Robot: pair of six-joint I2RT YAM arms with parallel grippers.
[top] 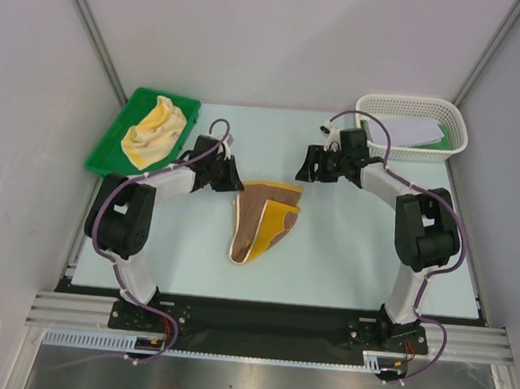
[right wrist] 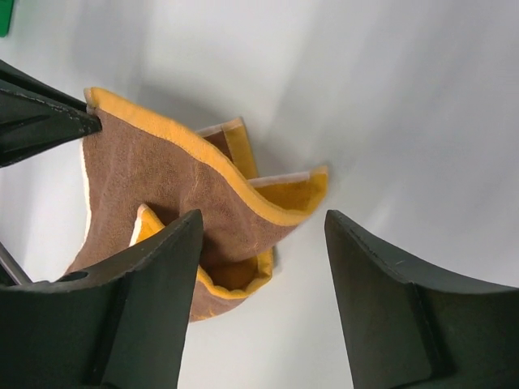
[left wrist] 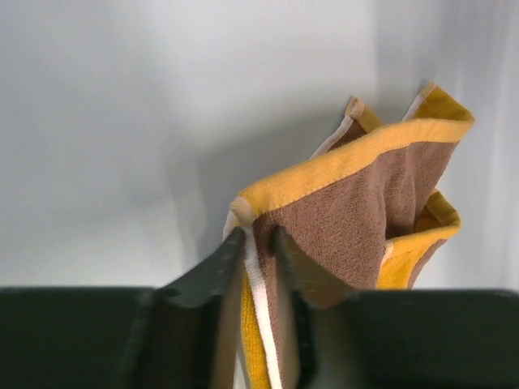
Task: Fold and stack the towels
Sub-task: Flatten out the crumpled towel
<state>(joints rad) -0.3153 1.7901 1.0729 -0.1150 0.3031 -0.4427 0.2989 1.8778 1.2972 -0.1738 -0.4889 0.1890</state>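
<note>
A brown towel with yellow edging lies partly folded in the middle of the table. My left gripper is shut on its left top corner; the left wrist view shows the towel pinched between the fingers. My right gripper is open and empty, just above and right of the towel's right corner. A crumpled yellow towel lies in the green tray at the back left.
A white basket at the back right holds a white cloth and something green. Frame posts and grey walls surround the table.
</note>
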